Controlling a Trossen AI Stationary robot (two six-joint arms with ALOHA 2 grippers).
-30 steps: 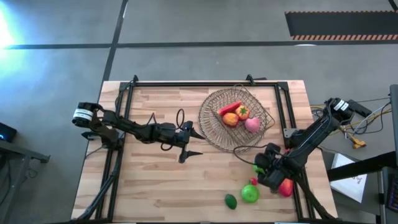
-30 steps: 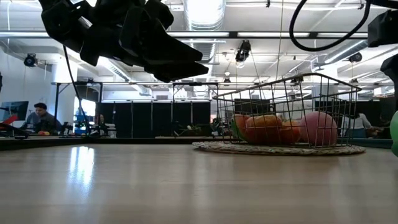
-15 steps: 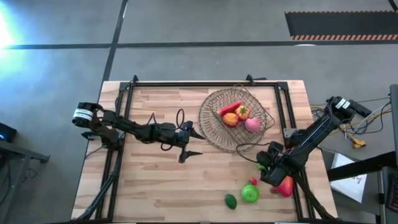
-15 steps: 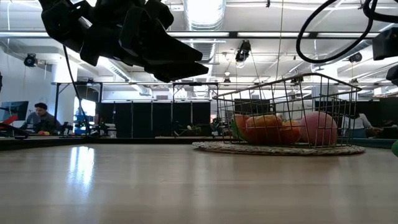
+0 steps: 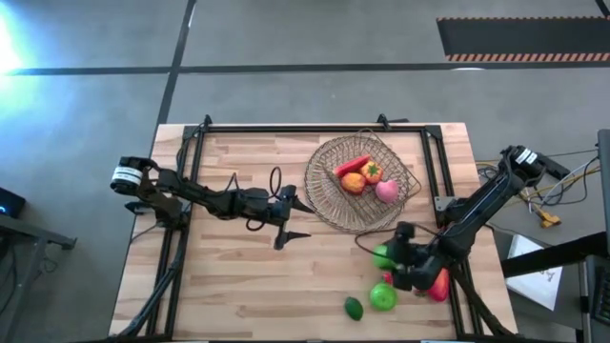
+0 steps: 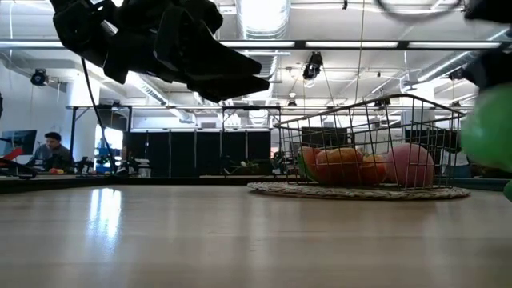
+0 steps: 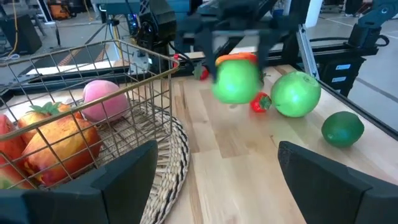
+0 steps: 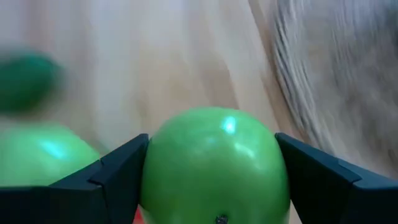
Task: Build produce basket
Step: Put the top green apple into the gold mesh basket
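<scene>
My right gripper [image 5: 385,257] is shut on a green apple [image 5: 381,254] near the table's near right, in front of the wire basket [image 5: 360,181]. The basket stands on a round woven mat [image 6: 360,191] and holds a red slice [image 5: 349,164], an orange-yellow pepper [image 5: 355,183] and a pink piece [image 5: 386,191]. On the table lie a second green apple [image 5: 383,296], a small dark-green piece [image 5: 354,307], a small red piece [image 7: 260,102] and a red piece [image 5: 439,285]. My left gripper [image 5: 303,219] hovers open at mid-table, left of the basket. My right gripper pinches the green apple [image 8: 214,165] between its two fingers [image 8: 118,174], one on each side of the fruit's round body. The fingers come from the table's right, slanting down. The apple is lifted clear of the table [image 6: 488,132].
The second apple, the dark-green piece and the red pieces lie close together below and beside my right gripper. Black frame rails [image 5: 438,171] run along the table's edges. Bare wood [image 5: 238,276] spreads across the near left. People sit in the room beyond the table [image 6: 50,152].
My right gripper has risen and moved toward the table's left with the green apple, which is now lifted clear and shows large at the low view's right edge. The other pieces on the table have stayed put.
</scene>
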